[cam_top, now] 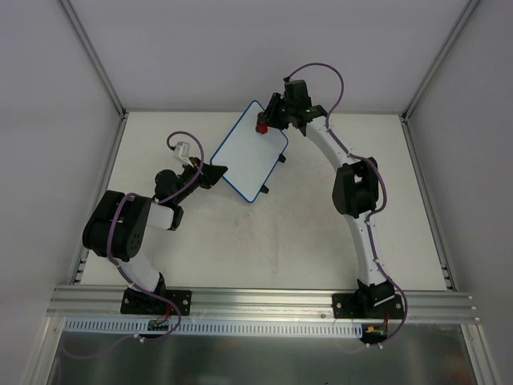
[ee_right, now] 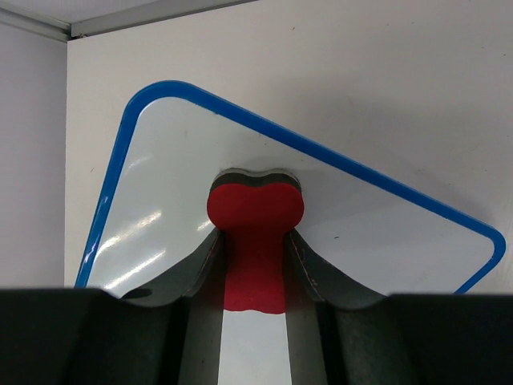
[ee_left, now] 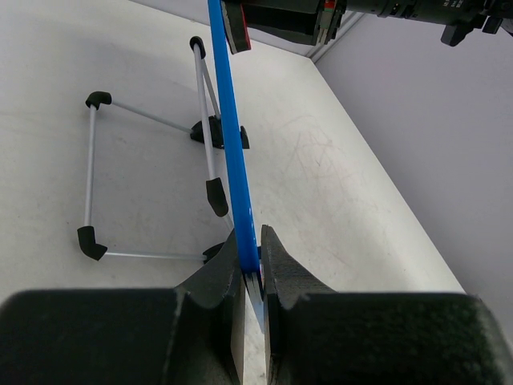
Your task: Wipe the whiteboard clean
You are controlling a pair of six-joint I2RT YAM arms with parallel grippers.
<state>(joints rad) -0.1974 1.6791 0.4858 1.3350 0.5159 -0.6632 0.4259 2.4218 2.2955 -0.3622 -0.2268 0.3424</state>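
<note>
Top external view: the whiteboard [cam_top: 250, 156] lies between the two arms. The left gripper [cam_top: 215, 174] is clamped on the board's near-left rim, and the right gripper [cam_top: 268, 122] is closed around a red eraser [cam_top: 261, 125] at the board's far edge. The surface appears clean (the eraser may hide marks). The pinch on the thin rim could let the board pivot under wiping pressure, and an outward stroke could carry the eraser off that far edge.

The whiteboard [cam_top: 247, 156] lies tilted toward 12 o'clock of the table [cam_top: 321, 241], with its 2 black tabs [cam_top: 283, 160] on the 4 o'clock edge. The left gripper [cam_top: 215, 173] clamps its 8 o'clock corner. The right gripper [cam_top: 268, 122] holds a red eraser [cam_top: 261, 126] on it at 1 o'clock.
</note>
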